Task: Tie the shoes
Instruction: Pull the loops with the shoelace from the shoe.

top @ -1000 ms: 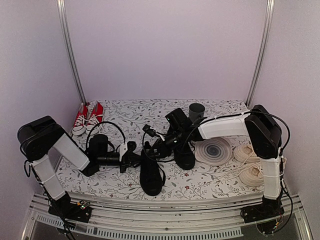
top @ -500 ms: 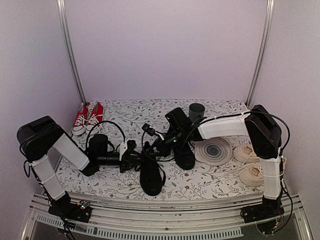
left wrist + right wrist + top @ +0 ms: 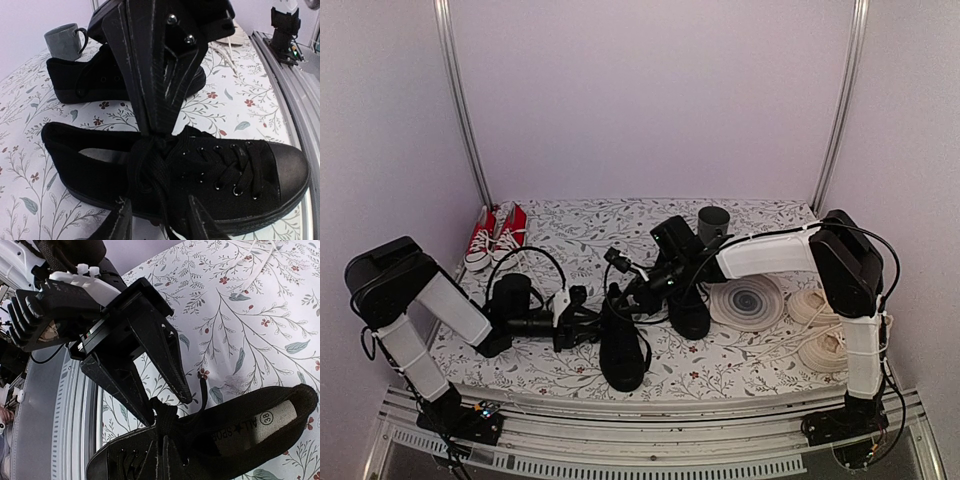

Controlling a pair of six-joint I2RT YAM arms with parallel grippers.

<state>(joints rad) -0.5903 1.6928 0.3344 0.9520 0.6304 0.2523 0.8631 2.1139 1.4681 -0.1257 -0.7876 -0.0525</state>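
Observation:
Two black shoes lie on the flowered table. The near shoe point(image 3: 620, 350) point(image 3: 235, 170) point(image 3: 240, 435) points its toe at the front edge, and the second black shoe point(image 3: 688, 308) point(image 3: 90, 80) lies behind it. My right gripper point(image 3: 620, 292) point(image 3: 155, 131) point(image 3: 161, 456) reaches down from above and is shut on the bunched laces point(image 3: 150, 155) point(image 3: 167, 415) at the near shoe's throat. My left gripper point(image 3: 588, 318) point(image 3: 160, 225) point(image 3: 169, 411) sits just left of that shoe with its jaws open either side of the lace bunch; a loose strand hangs between them.
A grey mug point(image 3: 713, 218) point(image 3: 65, 41) stands at the back. Small red sneakers point(image 3: 495, 235) lie at the back left. Cream sneakers point(image 3: 820, 330) and a round spiral-patterned disc point(image 3: 748, 300) sit on the right. The table's metal front rail point(image 3: 650, 450) runs close to the near shoe's toe.
My left gripper has opened and drawn back a little to the left. My right gripper has shut on the laces and hardly moved. The shoes stay put.

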